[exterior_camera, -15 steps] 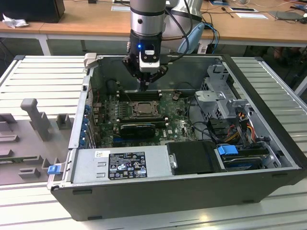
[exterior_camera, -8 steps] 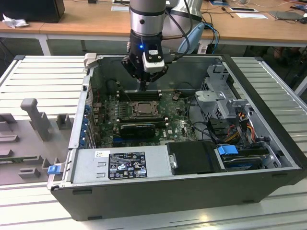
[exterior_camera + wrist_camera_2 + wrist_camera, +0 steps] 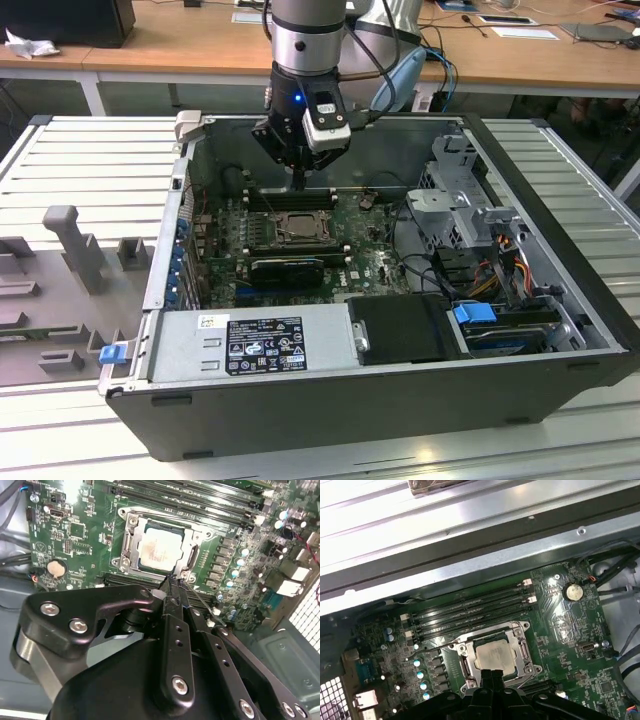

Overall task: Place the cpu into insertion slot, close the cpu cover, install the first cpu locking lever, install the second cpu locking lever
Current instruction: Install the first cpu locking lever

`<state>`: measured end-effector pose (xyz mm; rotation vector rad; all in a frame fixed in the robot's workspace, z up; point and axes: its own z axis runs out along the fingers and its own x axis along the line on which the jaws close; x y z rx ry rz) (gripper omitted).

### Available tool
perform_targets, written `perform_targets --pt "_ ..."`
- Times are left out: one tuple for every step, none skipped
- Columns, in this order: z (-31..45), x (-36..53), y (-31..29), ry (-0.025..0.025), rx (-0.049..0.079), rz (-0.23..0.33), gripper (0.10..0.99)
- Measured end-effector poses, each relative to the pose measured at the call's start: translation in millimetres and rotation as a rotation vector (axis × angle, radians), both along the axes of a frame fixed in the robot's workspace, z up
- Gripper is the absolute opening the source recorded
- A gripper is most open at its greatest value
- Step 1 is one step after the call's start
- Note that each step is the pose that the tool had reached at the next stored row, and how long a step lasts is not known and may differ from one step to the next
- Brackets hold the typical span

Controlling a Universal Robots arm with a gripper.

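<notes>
Currently, at the exterior view's left and well apart from the insertion slot (image 3: 268, 240), a grey holder block (image 3: 75, 245) stands on the ribbed counter (image 3: 560, 160), outside the open computer case (image 3: 350, 410).

The slot lies on the green board inside the case. The cpu (image 3: 159, 550) sits flat in it, pale face up. The cpu cover (image 3: 172, 526) lies down around the chip as a silver frame, so placing and closing appear done.

The hand (image 3: 172, 584) hangs over one edge of the slot with its fingers pressed together and nothing pinched between them. A thin metal rod (image 3: 197, 600), probably a locking lever, runs out from beside the fingertips. Contact with it cannot be confirmed.

Handling, as a judgement:
- The chip is light, stiff and thin. Its contact side is fragile, so hold it by two opposite edges only.
- The cover is thin, stiff sheet metal. Press on the frame, never on the chip.
- A lever of this kind is likely springy wire. Push at its free end, where it may slip off smooth fingers.

To the exterior view's right of the slot stands a metal drive cage (image 3: 450, 190), near loose cables.
</notes>
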<state>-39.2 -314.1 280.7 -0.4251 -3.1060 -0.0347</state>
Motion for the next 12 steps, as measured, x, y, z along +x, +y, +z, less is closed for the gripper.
perform_targets --pt "0.0 0.0 0.0 0.0000 0.000 0.017 0.106" --pt "0.0 0.0 0.0 0.0000 0.000 0.027 0.106" --pt "0.0 0.0 0.0 0.0000 0.000 0.037 0.106" --pt "0.0 0.0 0.0 0.0000 0.000 0.051 0.106" --pt "0.0 0.0 0.0 0.0000 0.000 0.062 0.106" --pt "0.0 0.0 0.0 0.0000 0.000 0.070 0.106" --pt "0.0 0.0 0.0 0.0000 0.000 0.080 0.106" --pt "0.0 0.0 0.0 0.0000 0.000 0.089 0.106" --pt "0.0 0.0 0.0 0.0000 0.000 0.117 0.106" --pt "0.0 0.0 0.0 0.0000 0.000 0.137 0.106" --pt "0.0 0.0 0.0 0.0000 0.000 0.147 0.106" --pt "0.0 0.0 0.0 0.0000 0.000 0.156 0.106"
